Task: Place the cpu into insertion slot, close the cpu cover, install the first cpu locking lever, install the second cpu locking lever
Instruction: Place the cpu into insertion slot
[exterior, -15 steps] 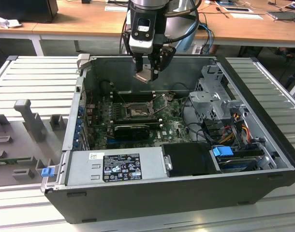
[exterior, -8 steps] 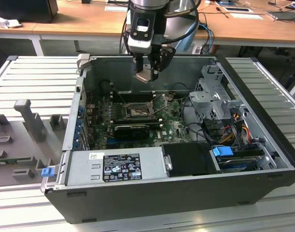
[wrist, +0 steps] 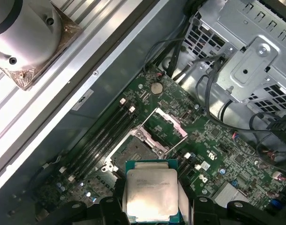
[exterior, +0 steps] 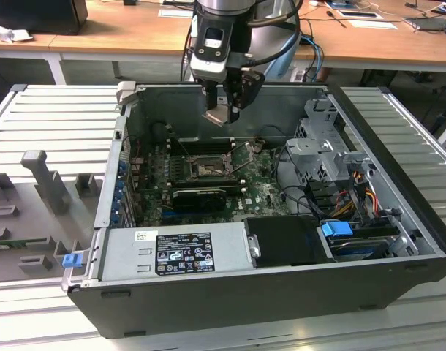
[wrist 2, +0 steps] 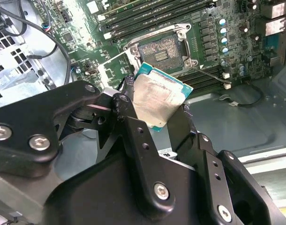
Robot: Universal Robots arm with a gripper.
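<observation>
My gripper hangs above the open computer case, shut on the cpu. In both wrist views the cpu is a thin square chip with a tan-silver face and green edge, tilted and pinched between the black fingers. Below it, on the green board, lies the insertion slot, bare with its grey centre showing. The cpu cover stands swung open beside the slot. A thin locking lever sticks out from the slot's corner. The cpu is well above the slot, not touching it.
Long memory slots run along one side of the slot. A metal drive cage with cables fills the exterior view's right of the case, and a power supply spans the front. A round metal part rests on the ribbed table outside the case wall.
</observation>
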